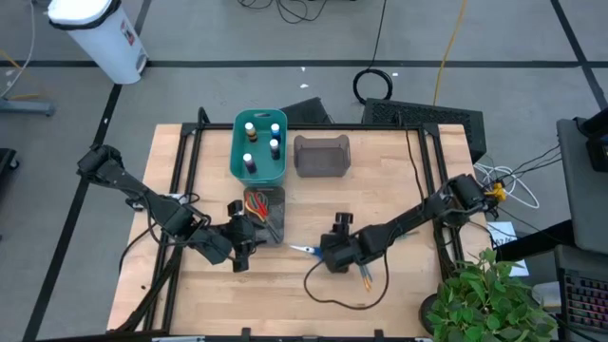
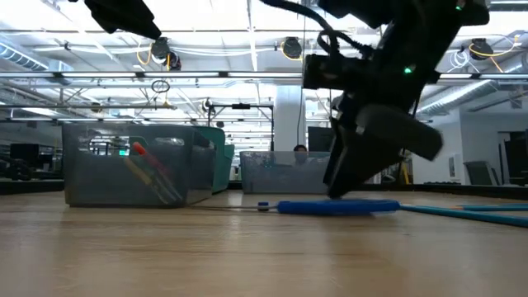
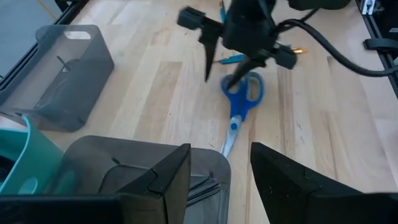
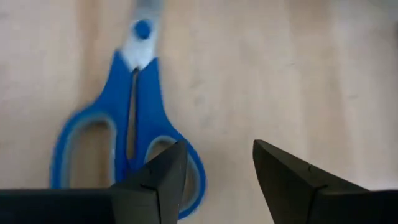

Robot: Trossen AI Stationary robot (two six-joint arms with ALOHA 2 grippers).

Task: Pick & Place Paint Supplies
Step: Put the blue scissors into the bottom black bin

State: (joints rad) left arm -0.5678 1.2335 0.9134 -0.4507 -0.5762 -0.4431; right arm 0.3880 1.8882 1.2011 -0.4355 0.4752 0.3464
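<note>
Step in hand, as I judge it: right arm picking up the blue-handled scissors (image 1: 306, 251).

Landmark: the clear grey bin (image 1: 265, 213) holding the other scissors, near the middle of the wooden table (image 1: 399, 171).

Position of the task thing: the blue-handled scissors lie flat on the bare wood just to the right of that bin, blade tip pointing toward it, handles away from it.

Right gripper (image 4: 214, 171): low over the handle end, fingers parted to a moderate gap with nothing between them. In the right wrist view one finger overlaps the edge of the nearer handle loop; the other hangs over bare wood. So the gap is off to one side of the scissors, not astride them.

Left gripper (image 3: 221, 168): waits at the bin's near edge, fingers moderately apart, empty.

Other items: two thin brushes (image 1: 365, 276) lie on the table just past the right gripper, on the side away from the bin. Paint bottles stand in the teal bin (image 1: 239, 152) behind the landmark bin.

Notes for a good grasp:
- Shift the right gripper sideways until the handles sit between both fingers.
- Straddle where the two loops meet; that is the narrowest spot to pinch.
- The scissors lie flat and thin, so fingertips should reach the wood before closing.
- Risk: closing from here may only nudge or spin the scissors.
</note>
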